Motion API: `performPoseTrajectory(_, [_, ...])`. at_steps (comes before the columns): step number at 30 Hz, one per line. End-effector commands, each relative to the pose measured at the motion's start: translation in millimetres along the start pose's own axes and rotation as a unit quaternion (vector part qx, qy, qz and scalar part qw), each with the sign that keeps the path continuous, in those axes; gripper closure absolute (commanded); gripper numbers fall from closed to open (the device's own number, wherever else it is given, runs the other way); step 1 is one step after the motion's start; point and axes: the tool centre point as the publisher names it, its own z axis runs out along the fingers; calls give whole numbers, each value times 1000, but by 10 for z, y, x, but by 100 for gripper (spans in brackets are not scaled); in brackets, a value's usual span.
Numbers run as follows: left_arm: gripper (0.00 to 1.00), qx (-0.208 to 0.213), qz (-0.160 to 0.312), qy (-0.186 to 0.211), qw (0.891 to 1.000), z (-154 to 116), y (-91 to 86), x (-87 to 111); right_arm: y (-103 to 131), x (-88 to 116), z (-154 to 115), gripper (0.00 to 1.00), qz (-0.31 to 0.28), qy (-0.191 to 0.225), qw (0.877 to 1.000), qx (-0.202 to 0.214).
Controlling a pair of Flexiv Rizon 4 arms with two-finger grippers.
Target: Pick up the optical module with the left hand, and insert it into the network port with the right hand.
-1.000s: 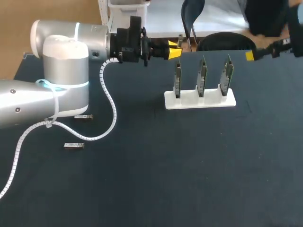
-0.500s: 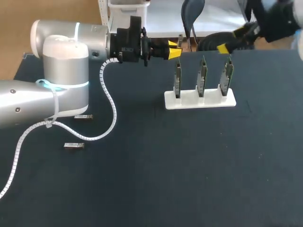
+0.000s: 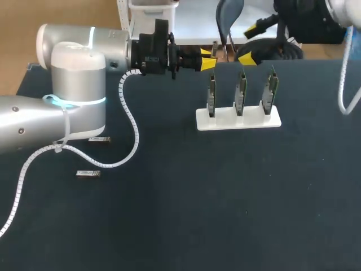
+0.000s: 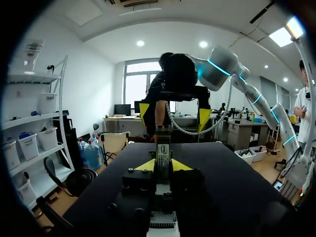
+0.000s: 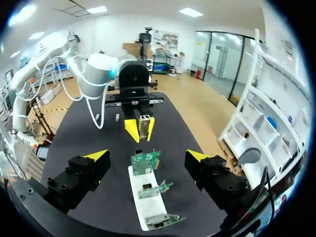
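Head view: three network cards (image 3: 241, 93) upright in one white stand (image 3: 225, 121); two loose modules (image 3: 99, 139) lie at the table's (image 3: 186, 214) left. Left gripper (image 3: 206, 60) sits just beyond the left card. All three views show it pinching one optical module (image 4: 163, 148). Right gripper (image 5: 147, 155) is spread wide.

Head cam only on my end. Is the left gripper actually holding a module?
Observer: Yes. The left wrist view shows the optical module clamped between the yellow tips of the left gripper.
Operator: And the other one?
Observer: The right gripper is open in its wrist view, tips wide apart, nothing held.
Operator: Lined up?
Observer: Roughly. From the right wrist, the module sits straight ahead, past the far end of the white rack.
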Motion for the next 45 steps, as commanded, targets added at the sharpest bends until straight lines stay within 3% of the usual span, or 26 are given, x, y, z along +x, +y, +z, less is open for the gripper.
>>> performPoseTrajectory(1, [100, -4, 1, -2, 1000, -1, -22, 4, -57, -24, 89, 0, -13, -26, 966, -256])
performPoseTrajectory(12, [100, -4, 1, -2, 1000, -1, -22, 4, -16, -133, 237, 0, 4, -50, 966, -254])
performPoseTrajectory(21, [100, -4, 1, -2, 1000, -1, -22, 4, 78, -217, 298, 0, 1, -53, 973, -226])
performPoseTrajectory(31, [100, -4, 1, -2, 1000, -1, -22, 4, 88, -275, 359, 0, 13, -61, 985, -161])
performPoseTrajectory(45, [100, -4, 1, -2, 1000, -1, -22, 4, 107, -354, 446, 0, 21, -67, 987, -144])
